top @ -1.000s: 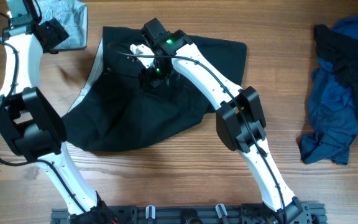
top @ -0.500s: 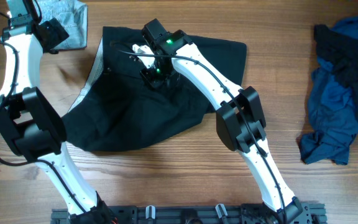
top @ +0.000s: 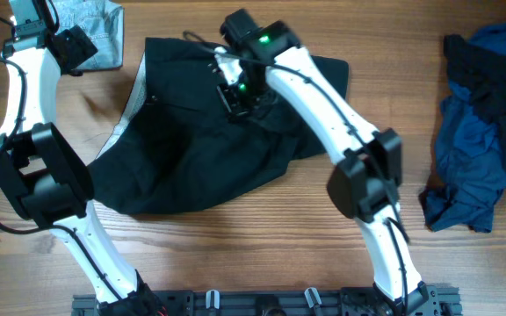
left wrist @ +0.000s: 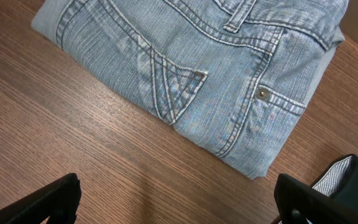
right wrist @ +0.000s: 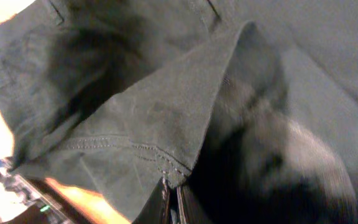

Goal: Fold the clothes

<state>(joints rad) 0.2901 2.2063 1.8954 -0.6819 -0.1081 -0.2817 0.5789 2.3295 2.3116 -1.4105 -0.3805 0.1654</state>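
right jaws clenched on black shorts [top: 191, 167] hem | left jaws gaped, empty | fold wanted hem taut under jaws, carried level

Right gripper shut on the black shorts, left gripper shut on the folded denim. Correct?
No: the left gripper is open and clear of the folded denim, as the left wrist view shows. The right gripper is shut on the black shorts.
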